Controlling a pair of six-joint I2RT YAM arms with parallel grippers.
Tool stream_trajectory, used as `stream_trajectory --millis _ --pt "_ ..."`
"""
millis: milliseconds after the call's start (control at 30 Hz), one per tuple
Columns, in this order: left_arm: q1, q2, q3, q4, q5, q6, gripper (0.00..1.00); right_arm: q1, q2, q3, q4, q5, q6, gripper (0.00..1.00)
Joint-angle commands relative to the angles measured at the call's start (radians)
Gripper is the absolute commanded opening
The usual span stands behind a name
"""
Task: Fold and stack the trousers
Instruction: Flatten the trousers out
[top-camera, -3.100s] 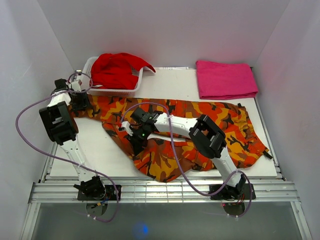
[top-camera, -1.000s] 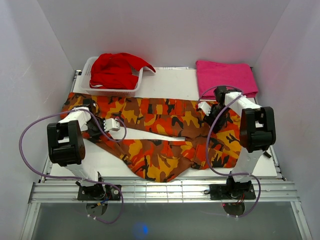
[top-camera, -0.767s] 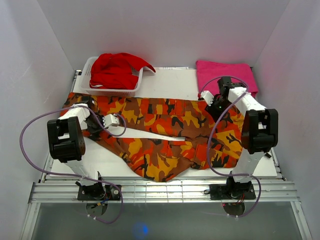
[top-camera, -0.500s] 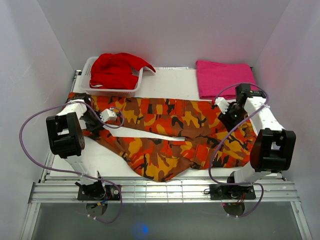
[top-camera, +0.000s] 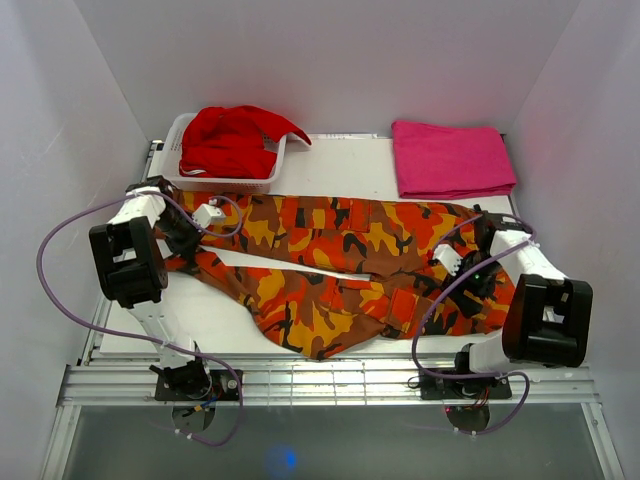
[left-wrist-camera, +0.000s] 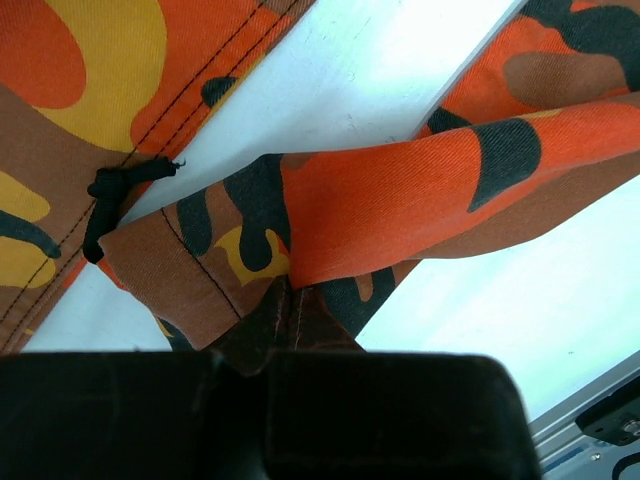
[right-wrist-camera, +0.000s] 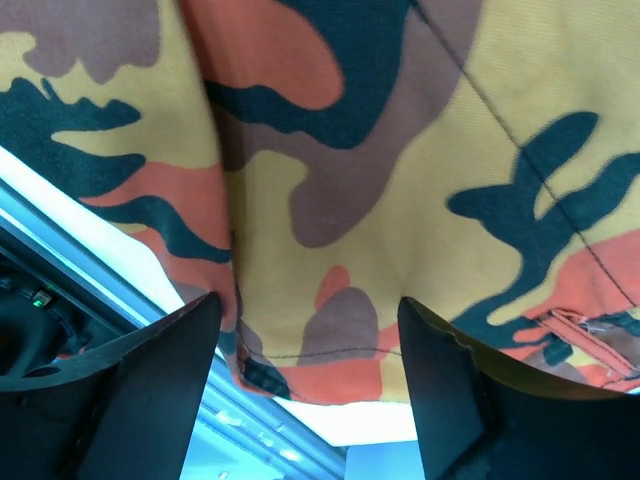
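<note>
**A:** Quick, where are the trousers?

**B:** The camo trousers (top-camera: 340, 270) are spread flat across the white table (top-camera: 340, 165). Wide end is to the right and both legs run left, w/ a thin strip of bare table between them. The near leg bulges toward the front edge.

**A:** Left claw?

**B:** The left gripper (top-camera: 205, 218) is at the left end, by the near leg. Its jaws are clamped tight on a bunched fold of the cloth. Wrist cam shows orange and black fabric pinched right at the tips, and a stitched hem w/ a knotted black cord (left-wrist-camera: 110, 195) just beside it.

**A:** And the right one?

**B:** The right gripper (top-camera: 452, 262) is low over the right end of the trousers. Its fingers (right-wrist-camera: 150, 390) are spread wide w/ camo cloth between them and nothing clamped. Can't tell if the tips touch the fabric.

**A:** Other stuff on the table?

**B:** A white basket (top-camera: 268, 172) sits back left w/ a plain red garment (top-camera: 235, 135) heaped in it, just behind the far leg. A pink folded cloth (top-camera: 450, 158) lies back right, close behind the trousers' right end. Can't tell whether they touch.
</note>
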Motion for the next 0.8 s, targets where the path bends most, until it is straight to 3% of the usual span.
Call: stream_trajectory --millis 0,167,267,300,367,533,667,700,767 --pt "0.007 -0.020 0.007 -0.014 0.023 -0.014 0.00 -0.004 -0.071 -0.075 0.014 0.027 -0.206 0.77" --pt "0.026 -0.029 0.007 0.029 0.024 -0.032 0.01 -0.006 -0.135 -0.144 0.066 0.042 -0.251 0.76" --pt "0.039 -0.003 0.075 -0.016 0.058 -0.054 0.00 -0.006 -0.092 -0.133 0.140 0.045 -0.202 0.43" --pt "0.042 0.008 0.098 -0.040 0.068 -0.060 0.00 -0.007 -0.069 -0.118 0.150 0.047 -0.182 0.23" --pt "0.047 0.051 0.171 -0.109 0.098 -0.072 0.00 -0.010 -0.005 -0.034 0.146 0.033 -0.110 0.08" --pt "0.070 0.091 0.226 -0.184 0.115 -0.089 0.02 -0.041 0.095 0.210 0.008 -0.106 -0.055 0.08" --pt "0.084 0.045 0.130 -0.155 0.090 -0.063 0.16 -0.064 0.155 0.396 -0.118 -0.186 -0.042 0.08" --pt "0.084 0.034 0.108 -0.138 0.084 -0.059 0.26 -0.066 0.164 0.442 -0.153 -0.201 -0.039 0.08" --pt "0.085 0.004 0.070 -0.094 0.073 -0.051 0.32 -0.066 0.190 0.473 -0.178 -0.211 -0.038 0.08"
